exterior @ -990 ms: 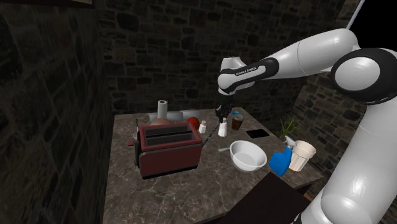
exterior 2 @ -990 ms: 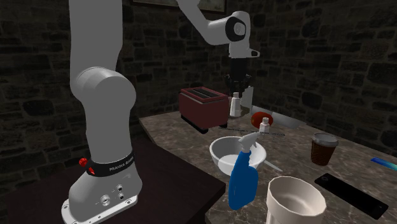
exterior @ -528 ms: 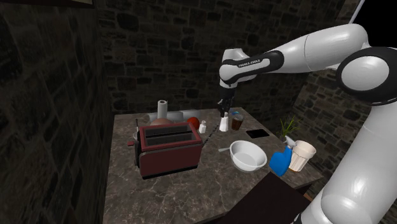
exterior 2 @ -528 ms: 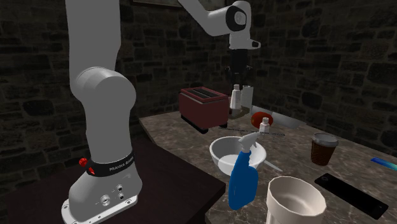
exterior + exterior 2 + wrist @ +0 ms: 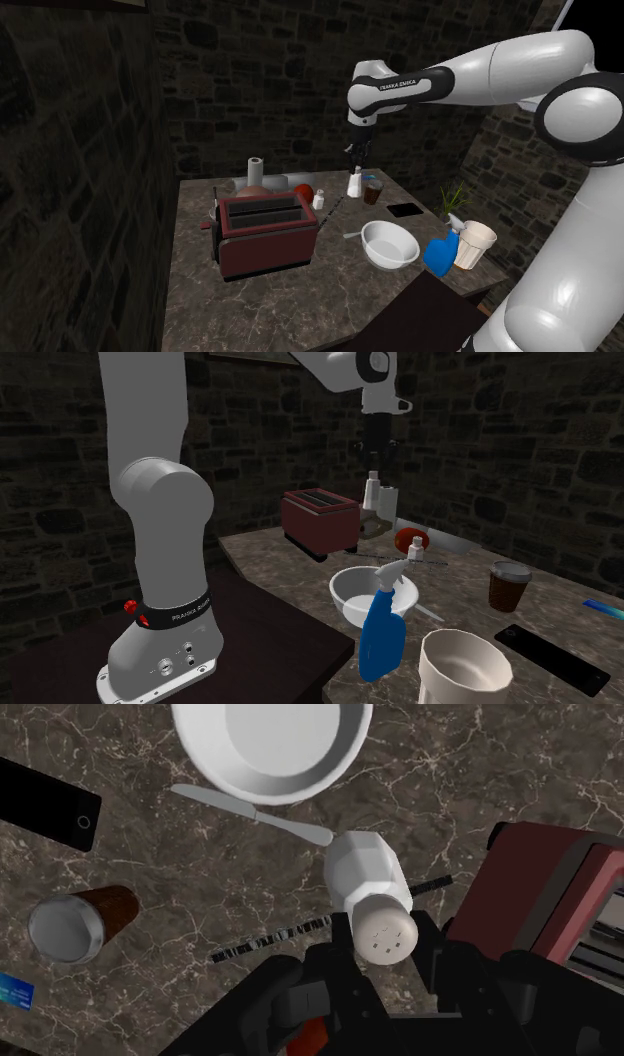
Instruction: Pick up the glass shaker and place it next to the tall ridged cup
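Since the claw (image 5: 385,954) pinches the shaker (image 5: 368,879) up by its cap, I'd guess that slick, breakable glass could slip.

Below my pincer (image 5: 354,172) (shaker (image 5: 354,185) clasped): toaster (image 5: 262,232), bowl (image 5: 390,244), knife (image 5: 250,812), brown cup (image 5: 372,191) | free: bare counter (image 5: 290,305) before toaster | spray bottle (image 5: 440,252) just beside ridged cup (image 5: 476,243)

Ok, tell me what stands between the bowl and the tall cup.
A blue spray bottle stands between the bowl and the cup, close against the cup. The shoulder view shows it.
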